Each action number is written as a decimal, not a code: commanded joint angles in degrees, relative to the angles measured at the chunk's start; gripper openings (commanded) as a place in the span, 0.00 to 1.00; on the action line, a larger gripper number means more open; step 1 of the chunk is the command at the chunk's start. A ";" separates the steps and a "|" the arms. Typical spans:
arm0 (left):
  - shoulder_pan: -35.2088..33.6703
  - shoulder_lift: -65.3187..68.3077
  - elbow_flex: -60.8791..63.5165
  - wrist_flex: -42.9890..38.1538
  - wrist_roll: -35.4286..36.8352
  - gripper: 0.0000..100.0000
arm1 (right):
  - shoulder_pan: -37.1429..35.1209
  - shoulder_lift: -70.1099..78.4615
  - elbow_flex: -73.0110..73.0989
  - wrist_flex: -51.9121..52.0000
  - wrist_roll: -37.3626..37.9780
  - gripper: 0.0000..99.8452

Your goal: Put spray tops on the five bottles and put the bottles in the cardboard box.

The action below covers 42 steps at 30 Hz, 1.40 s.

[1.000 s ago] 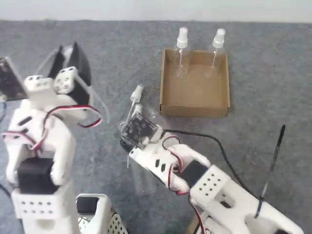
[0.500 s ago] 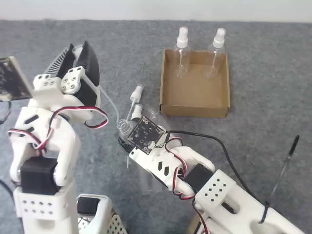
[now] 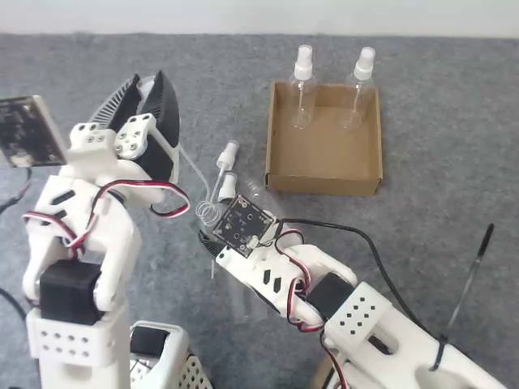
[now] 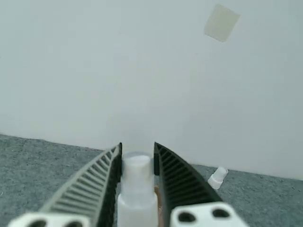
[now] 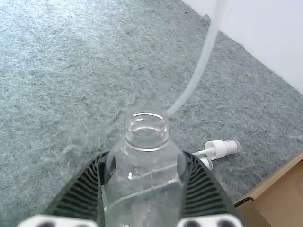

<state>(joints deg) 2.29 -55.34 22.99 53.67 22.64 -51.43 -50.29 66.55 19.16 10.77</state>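
Open clear bottle (image 5: 147, 137) pinched btwn right gripper (image 5: 146, 163) fingers, above carpet near cardboard box (image 3: 323, 185); spray top (image 4: 137, 189) clamped in left gripper (image 4: 137, 147), tube hanging beside bottle mouth; two capped bottles (image 3: 302, 89) standing in box; two loose tops (image 3: 229, 151) on carpet.

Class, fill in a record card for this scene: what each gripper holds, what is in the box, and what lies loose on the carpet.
left gripper: shut on a spray top, held above the carpet
right gripper: shut on an open bottle, no top on
cardboard box: two capped bottles, standing
loose on carpet: two spray tops beside the box
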 commanded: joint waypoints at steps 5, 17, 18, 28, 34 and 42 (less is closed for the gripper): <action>-0.09 -1.05 -3.82 0.09 0.18 0.01 | -0.40 -1.98 -0.44 0.40 0.62 0.01; -0.18 -0.79 -5.23 3.87 0.09 0.01 | -0.40 -1.98 -0.35 0.48 0.62 0.01; -0.18 -0.70 -4.79 3.69 0.09 0.01 | -0.40 -1.98 -0.35 0.48 0.62 0.01; 0.26 -1.14 3.12 -0.88 0.09 0.01 | -0.40 -2.33 -0.35 0.48 0.53 0.01; 0.35 -1.23 5.05 1.49 0.00 0.01 | -0.40 -2.42 -0.26 0.57 0.26 0.01; 3.08 -1.14 6.11 12.57 -8.88 0.01 | 3.65 -2.51 -0.79 -0.22 -8.97 0.01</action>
<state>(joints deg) 3.78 -55.34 29.05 64.04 16.57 -50.46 -50.29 66.55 19.16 5.41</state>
